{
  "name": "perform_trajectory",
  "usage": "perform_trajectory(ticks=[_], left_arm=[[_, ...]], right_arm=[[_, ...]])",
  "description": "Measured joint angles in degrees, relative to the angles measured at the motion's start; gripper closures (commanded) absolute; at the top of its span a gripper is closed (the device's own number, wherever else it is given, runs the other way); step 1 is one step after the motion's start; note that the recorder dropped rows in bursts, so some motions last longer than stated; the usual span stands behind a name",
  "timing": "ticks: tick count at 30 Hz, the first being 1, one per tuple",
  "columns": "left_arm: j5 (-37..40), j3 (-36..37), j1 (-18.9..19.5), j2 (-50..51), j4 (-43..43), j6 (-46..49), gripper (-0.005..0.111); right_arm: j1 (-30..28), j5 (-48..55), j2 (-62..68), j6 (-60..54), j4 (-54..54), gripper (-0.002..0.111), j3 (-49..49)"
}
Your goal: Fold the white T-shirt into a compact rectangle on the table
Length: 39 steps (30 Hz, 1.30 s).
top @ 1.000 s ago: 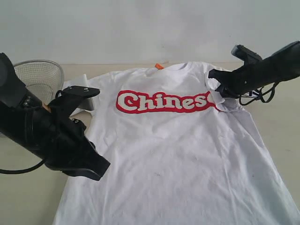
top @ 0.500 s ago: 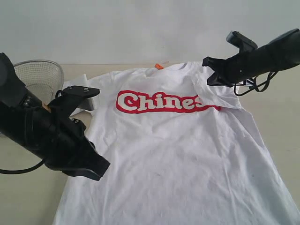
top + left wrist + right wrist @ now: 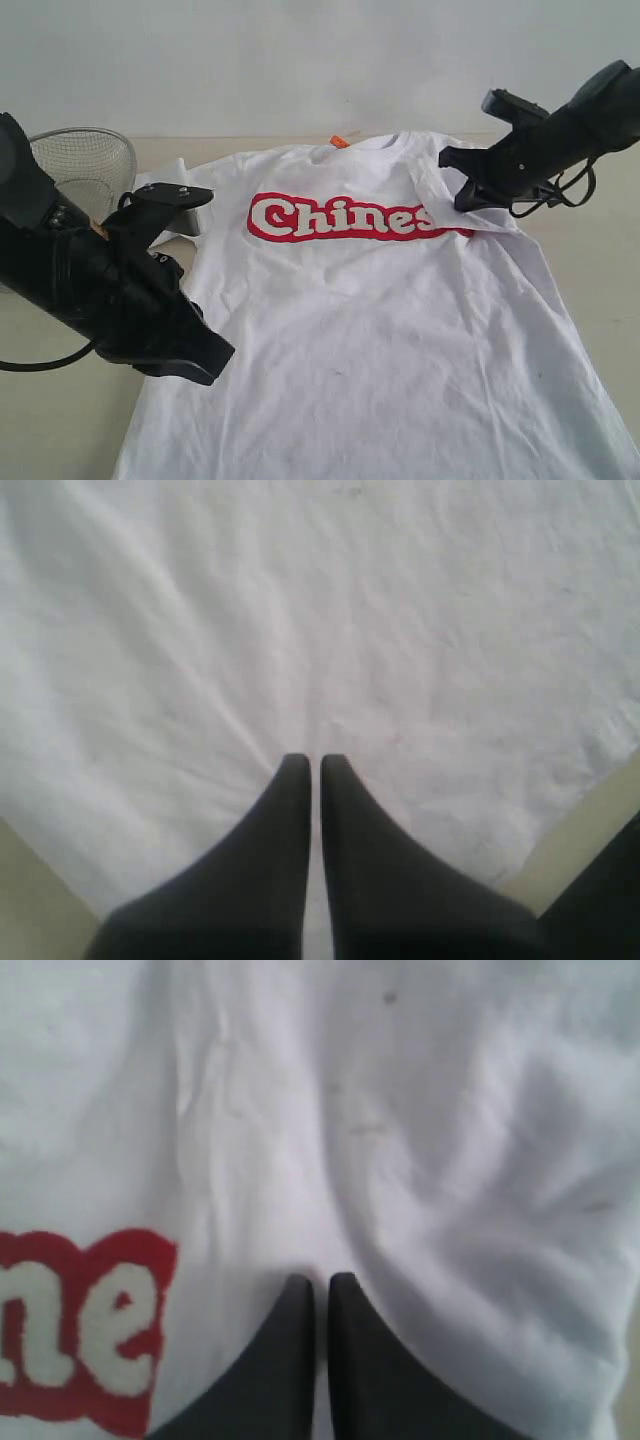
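Exterior view gives you the white T-shirt lying chest-up on the desk, with the sleeve on the right arm's side folded over the end of the red lettering. Your right fingers are shut, empty, just over that sleeve. Your left fingers are pressed together, empty, above the shirt near its edge.
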Motion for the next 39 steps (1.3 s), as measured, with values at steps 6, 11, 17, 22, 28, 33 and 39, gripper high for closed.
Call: perform_trajectory(ticks=[6,11,17,22,28,33,39], left_arm=[[0.0,0.0,0.0,0.0,0.0,0.0,0.102],[0.0,0.0,0.0,0.0,0.0,0.0,0.102],[0.0,0.0,0.0,0.0,0.0,0.1,0.102],[0.0,0.0,0.0,0.0,0.0,0.2,0.102],[0.1,-1.4,0.9,0.0,-2.3,1.8,0.102],[-0.2,-5.1,12.0,-3.7,-7.1,4.8,0.102],[-1.7,-10.7,22.8,-1.0,-15.8,6.0,0.102]], right_arm=[[0.0,0.5,0.0,7.2,-10.0,0.108,0.0],[-0.4,0.3,0.0,12.4,-13.5,0.108,0.0],[-2.8,2.4,-0.2,13.5,-13.2,0.108,0.0],[-3.7,3.0,-4.0,11.4,-11.9,0.108,0.0],[-3.7,4.6,-11.8,8.4,-6.8,0.108,1.6],[-3.7,-0.2,-21.6,-4.7,8.9,0.108,17.3],[3.1,-4.8,-25.7,-16.3,15.6,0.108,28.0]])
